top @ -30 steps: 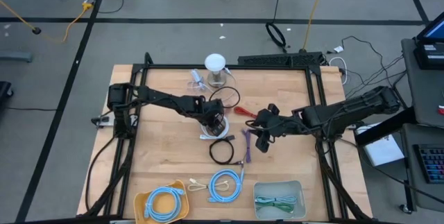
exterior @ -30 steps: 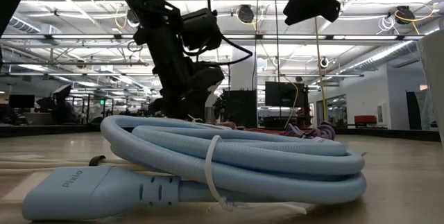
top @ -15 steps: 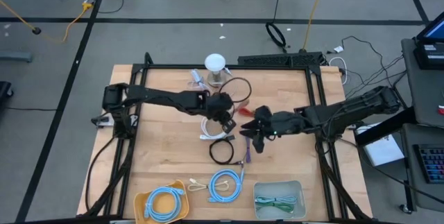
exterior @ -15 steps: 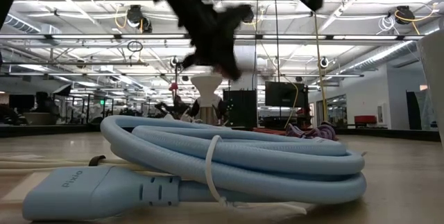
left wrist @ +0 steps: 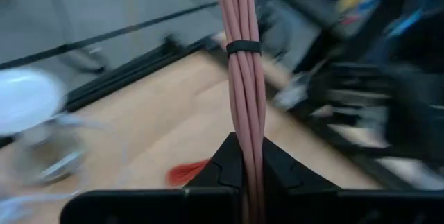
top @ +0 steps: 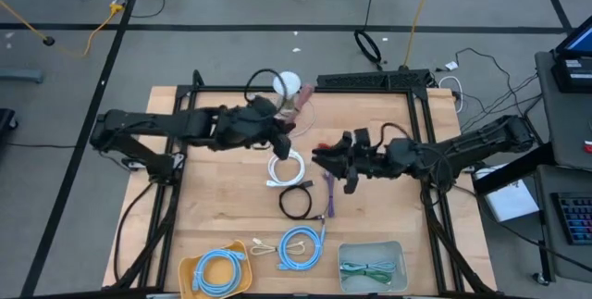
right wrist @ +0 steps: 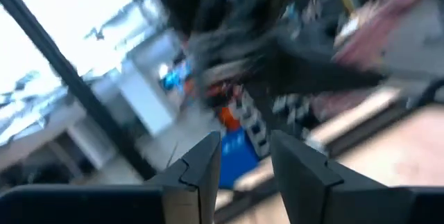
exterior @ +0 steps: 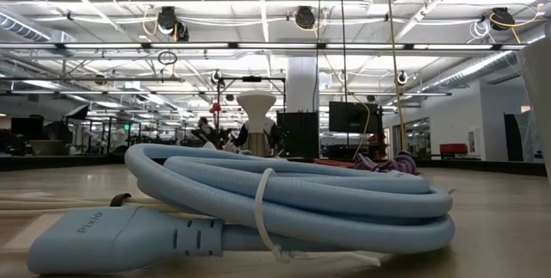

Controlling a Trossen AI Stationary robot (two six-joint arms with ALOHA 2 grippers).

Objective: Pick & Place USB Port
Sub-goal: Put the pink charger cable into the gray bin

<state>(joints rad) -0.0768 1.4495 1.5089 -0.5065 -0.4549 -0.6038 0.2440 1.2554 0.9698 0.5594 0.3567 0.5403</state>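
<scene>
You had the left gripper clamped tight on the pink cable bundle, which rose straight out from between its fingers, so you did well to lift smoothly and keep clear of the empty, part-open right gripper just beside it.

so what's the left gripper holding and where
The left gripper is shut on a pink cable bundle, gripping it just below its black tie band.

tray and bin along table front edge, lamp at back
</scene>
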